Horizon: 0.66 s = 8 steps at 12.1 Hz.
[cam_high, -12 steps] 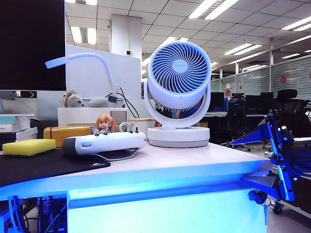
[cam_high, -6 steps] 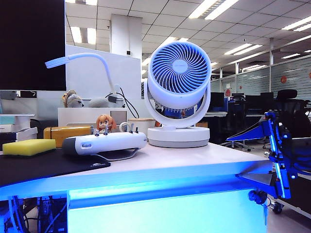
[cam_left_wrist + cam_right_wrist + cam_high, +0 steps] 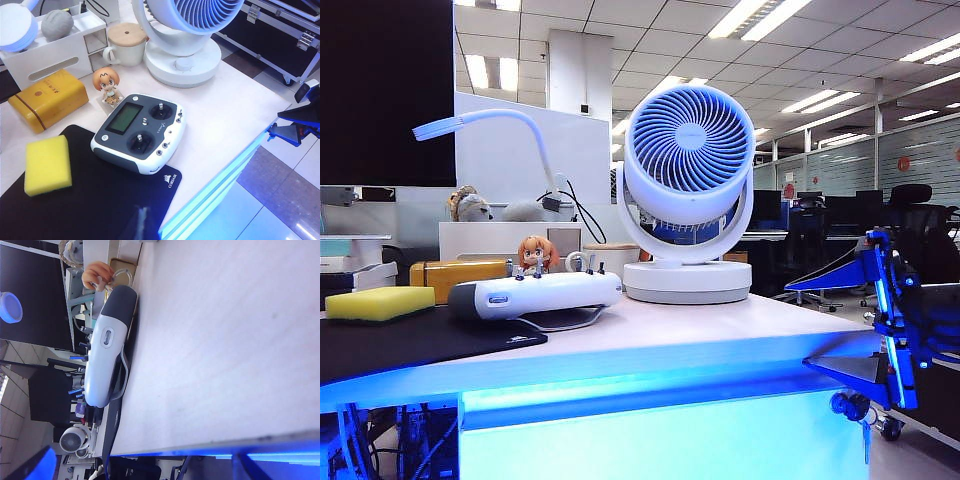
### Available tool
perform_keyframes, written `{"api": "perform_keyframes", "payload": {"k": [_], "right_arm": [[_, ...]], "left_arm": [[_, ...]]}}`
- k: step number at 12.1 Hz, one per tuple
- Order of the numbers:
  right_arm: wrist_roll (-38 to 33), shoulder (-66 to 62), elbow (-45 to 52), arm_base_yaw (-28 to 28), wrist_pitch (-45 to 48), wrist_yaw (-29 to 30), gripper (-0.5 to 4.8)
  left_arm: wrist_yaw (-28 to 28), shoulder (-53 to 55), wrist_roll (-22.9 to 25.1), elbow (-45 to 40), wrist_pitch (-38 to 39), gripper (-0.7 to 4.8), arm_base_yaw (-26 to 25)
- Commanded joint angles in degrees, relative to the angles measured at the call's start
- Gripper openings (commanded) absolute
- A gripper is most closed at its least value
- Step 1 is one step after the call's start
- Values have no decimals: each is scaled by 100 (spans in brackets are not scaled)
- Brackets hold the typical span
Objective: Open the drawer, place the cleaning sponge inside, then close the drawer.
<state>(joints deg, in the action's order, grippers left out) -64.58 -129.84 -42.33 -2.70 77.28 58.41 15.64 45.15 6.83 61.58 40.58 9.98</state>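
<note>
Scanning from the left edge of the counter (image 3: 720,340), the cleaning sponge (image 3: 379,303) is found first: a flat yellow block, lying flat on a black mat (image 3: 420,345) near the counter's front-left corner, its long axis roughly along the front edge in the exterior view. The left gripper (image 3: 141,225) is seen only as a dim blurred shape in its own wrist view, held well above the level of the counter top; its jaws are taken as fully closed, with nothing visibly between them. Further along, a white-and-grey remote controller (image 3: 535,294) rests half on the mat, and a white fan (image 3: 688,190) stands toward the back. Below the front edge, the drawer (image 3: 660,435) is seen shut, its glossy front glowing blue across the counter's width. At the front-right corner, the right gripper (image 3: 892,330) is held beside and slightly below the counter top, jaws spread wide and empty. The drawer front therefore lies leftward of and below this gripper, so the right arm is judged nearer for the opening pull, while the sponge is better served by the left arm.
</note>
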Motion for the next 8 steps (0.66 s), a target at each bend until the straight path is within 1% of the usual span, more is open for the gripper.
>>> {"api": "perform_keyframes", "payload": {"k": [1, 5, 8], "right_arm": [[162, 52, 98, -28, 175, -444, 463], [164, 52, 98, -52, 232, -748, 462], [299, 52, 98, -55, 330, -684, 461]], "left_arm": [[24, -11, 7, 26, 33, -5, 0], [24, -11, 24, 26, 90, -5, 0], [24, -11, 22, 26, 90, -5, 0]]}}
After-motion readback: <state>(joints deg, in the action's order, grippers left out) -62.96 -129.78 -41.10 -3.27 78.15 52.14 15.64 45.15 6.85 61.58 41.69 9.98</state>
